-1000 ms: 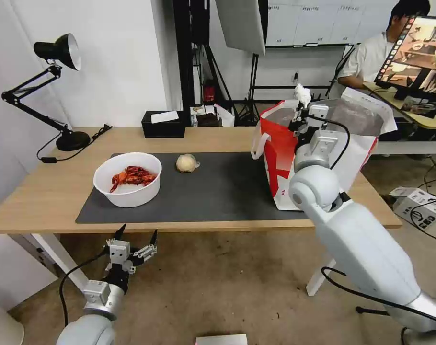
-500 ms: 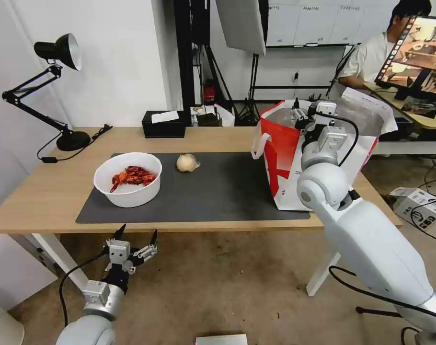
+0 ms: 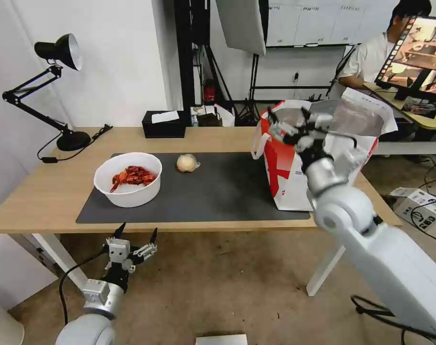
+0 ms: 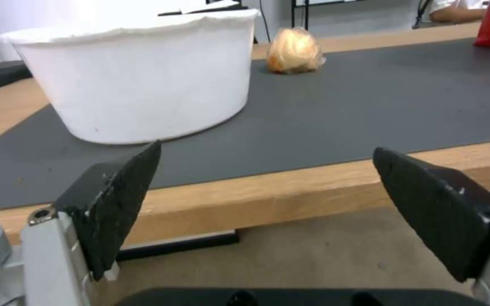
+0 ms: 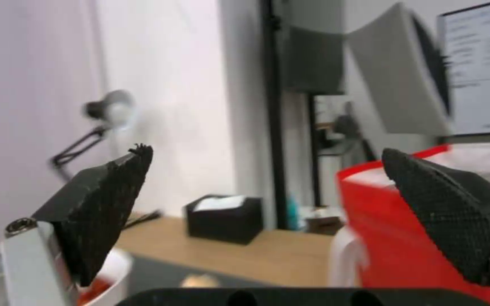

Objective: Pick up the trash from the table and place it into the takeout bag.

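Your right gripper (image 3: 287, 120) sits right of centre in the upper half of the head frame, level with the open top of the large boxy white takeout bag (image 3: 280, 163) with red panels and silver foil lining. Its black fingers are spread wide with nothing between them; in the right wrist view the same two fingertips (image 5: 120, 178) stand far apart, with the bag's red wall (image 5: 404, 238) at lower right and a black tissue box (image 5: 225, 217) in the middle of that picture.

Your left gripper (image 3: 136, 234) hangs at lower left of the head frame, below the near edge of the long light-wood table (image 3: 45, 191). Its jaws are also wide apart and hold nothing; the left wrist view looks between its fingers (image 4: 123, 191) across the tabletop edge.

You can see the trash on the large dark-grey rectangular mat (image 3: 218, 191). The white round bowl (image 3: 127, 179) holding red crayfish shells (image 3: 134, 176) stands at centre left of the head frame, on the mat's left part. The beige rounded lump (image 3: 187, 163) lies just right of the bowl, apart from it, near the mat's far edge. The bag stands on the mat's right end. A black desk lamp (image 3: 50, 91) stands at the table's far left corner, upper left of the frame.
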Motion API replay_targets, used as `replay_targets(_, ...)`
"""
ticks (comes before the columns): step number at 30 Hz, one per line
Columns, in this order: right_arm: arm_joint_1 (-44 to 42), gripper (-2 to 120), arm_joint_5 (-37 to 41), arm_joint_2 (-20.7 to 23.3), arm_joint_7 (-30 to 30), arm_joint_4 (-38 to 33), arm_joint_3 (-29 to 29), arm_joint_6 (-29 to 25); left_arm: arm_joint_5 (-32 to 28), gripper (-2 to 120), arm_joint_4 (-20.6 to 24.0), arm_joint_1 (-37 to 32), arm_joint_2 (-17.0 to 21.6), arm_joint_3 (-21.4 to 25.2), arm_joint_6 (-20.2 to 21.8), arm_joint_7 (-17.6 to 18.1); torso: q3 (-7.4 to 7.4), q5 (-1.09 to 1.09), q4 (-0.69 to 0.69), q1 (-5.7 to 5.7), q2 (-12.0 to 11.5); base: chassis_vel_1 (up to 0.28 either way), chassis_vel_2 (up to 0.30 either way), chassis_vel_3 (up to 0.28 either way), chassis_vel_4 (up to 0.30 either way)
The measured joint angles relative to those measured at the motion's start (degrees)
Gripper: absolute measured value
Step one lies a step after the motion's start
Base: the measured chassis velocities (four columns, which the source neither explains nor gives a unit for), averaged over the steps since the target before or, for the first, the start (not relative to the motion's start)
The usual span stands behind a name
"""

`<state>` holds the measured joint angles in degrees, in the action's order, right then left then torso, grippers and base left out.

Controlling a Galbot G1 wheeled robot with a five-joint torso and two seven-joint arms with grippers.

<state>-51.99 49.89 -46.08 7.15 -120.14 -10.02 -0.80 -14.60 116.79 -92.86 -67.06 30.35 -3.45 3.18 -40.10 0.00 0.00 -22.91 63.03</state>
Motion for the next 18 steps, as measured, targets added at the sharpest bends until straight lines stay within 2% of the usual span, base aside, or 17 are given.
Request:
replay_targets(3,-9.67,100,-2.11,1.14,-5.35,-2.57,-4.15,-1.6,-0.21,100,-0.7,0.3,-0.14,-0.17,-0.74,-0.16,0.0,0.0,-0.02,0.0,0.0,0.0,0.0,0.0,0.0)
replay_targets(4,-9.67,100,-2.11,1.14,-5.35,-2.57,-4.15,-1.6,-0.21,100,-0.7,0.3,-0.14,-0.17,-0.74,-0.16,0.0,0.0,-0.02,0.0,0.0,0.0,0.0,0.0,0.0)
replay_targets(7,-20.36,100,-7.18,-0.97,-9.25,-2.99,-8.88,-4.36,-0.37,100,-1.24,0.23,-0.15,-0.1,-1.29,-0.51,-0.01,0.01,-0.01,0.0,0.0,0.0,0.0,0.0,0.0)
replay_targets(8,-20.36,100,-7.18,-0.97,-9.25,-2.99,-8.88,-4.36,-0.37,100,-1.24,0.23,-0.15,-0.1,-1.29,-0.51,-0.01,0.01,-0.01,0.0,0.0,0.0,0.0,0.0,0.0)
replay_targets(11,-29.94,100,-12.97,-3.92,-11.15,-2.6,-13.11,-8.19,-0.37,100,-1.34,-0.06,-0.34,-0.21,-1.56,-1.09,0.0,0.0,-0.01,0.0,0.0,0.0,0.0,0.0,0.0)
replay_targets(12,-29.94,100,-12.97,-3.92,-11.15,-2.6,-13.11,-8.19,-0.37,100,-1.34,-0.06,-0.34,-0.21,-1.56,-1.09,0.0,0.0,-0.01,0.0,0.0,0.0,0.0,0.0,0.0)
replay_targets(15,-38.06,100,-19.11,-8.33,-10.67,-0.92,-14.95,-12.6,-0.35,100,-1.49,-0.09,-0.36,-0.33,-1.69,-1.28,0.0,0.0,-0.01,0.0,0.0,0.0,0.0,0.0,0.0)
replay_targets(16,-38.06,100,-19.11,-8.33,-10.67,-0.92,-14.95,-12.6,-0.35,100,-1.49,-0.09,-0.36,-0.33,-1.69,-1.28,0.0,0.0,-0.01,0.0,0.0,0.0,0.0,0.0,0.0)
replay_targets(18,-42.09,100,-22.85,-11.56,-9.62,0.73,-15.05,-15.51,-0.34,100,-1.65,-0.1,-0.4,-0.37,-1.81,-1.36,0.0,0.0,-0.01,0.01,0.01,0.0,0.0,0.0,0.0)
